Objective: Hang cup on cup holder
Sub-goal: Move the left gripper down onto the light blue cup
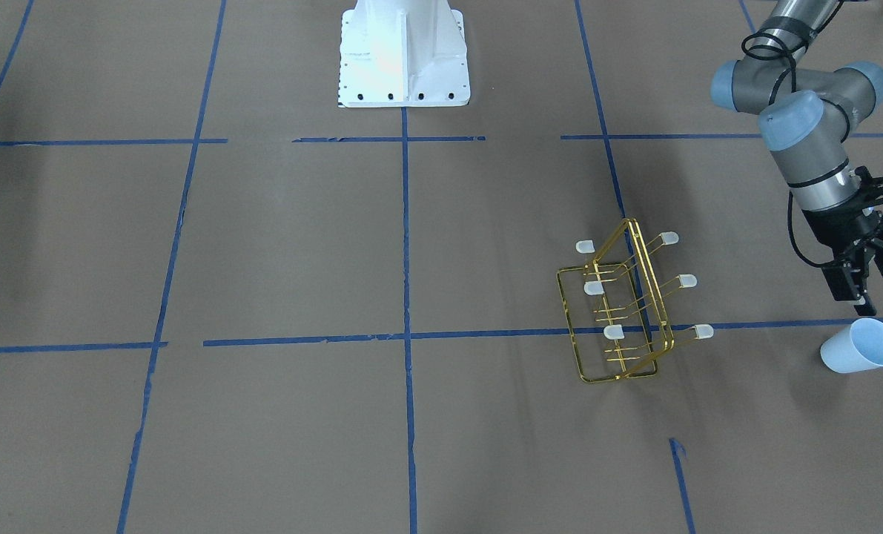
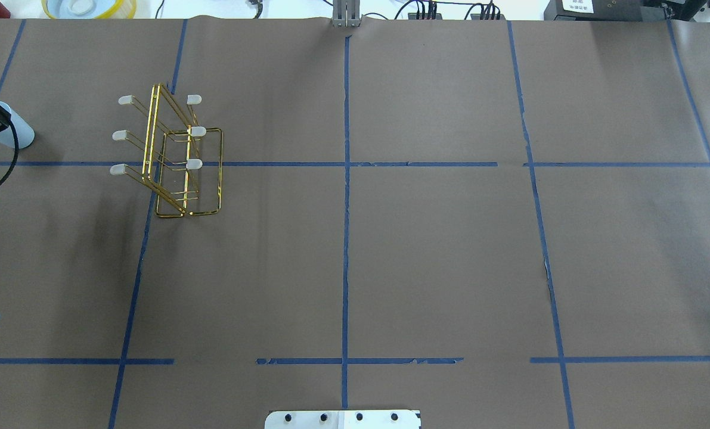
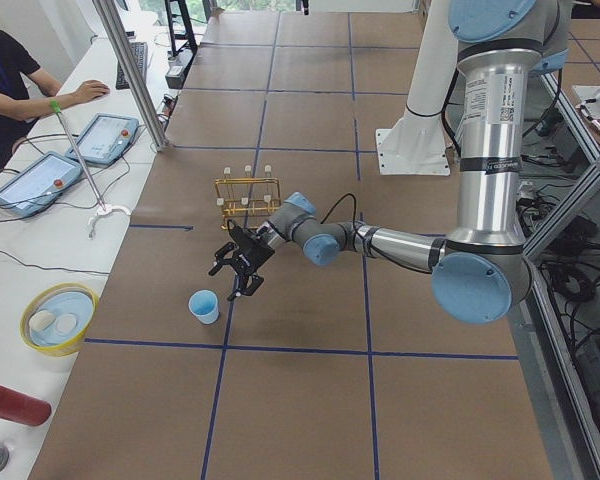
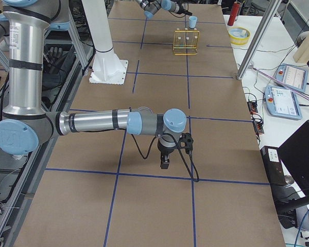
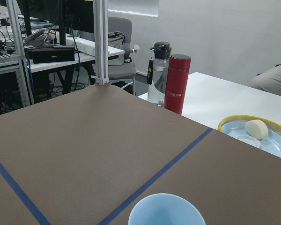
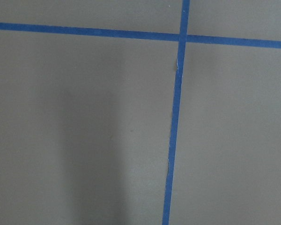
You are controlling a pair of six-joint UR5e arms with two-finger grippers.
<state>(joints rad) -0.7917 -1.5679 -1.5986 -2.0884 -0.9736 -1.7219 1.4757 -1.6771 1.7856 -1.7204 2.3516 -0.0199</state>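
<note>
The pale blue cup (image 1: 860, 346) stands upright on the brown table, near the edge on my left side. It also shows in the exterior left view (image 3: 204, 306), and its rim fills the bottom of the left wrist view (image 5: 166, 212). My left gripper (image 1: 877, 288) hangs open and empty just above and behind the cup, apart from it. The gold wire cup holder (image 1: 626, 308) stands upright to the cup's side, with nothing on its white-capped prongs (image 2: 170, 158). My right gripper (image 4: 165, 162) hovers low over bare table far from both. I cannot tell whether it is open or shut.
A yellow-rimmed bowl (image 5: 257, 136), a red bottle (image 5: 178, 84) and a clear bottle stand on the white bench past the table's left end. The robot's white base (image 1: 404, 55) is at mid table. An operator (image 3: 10, 80) sits by tablets.
</note>
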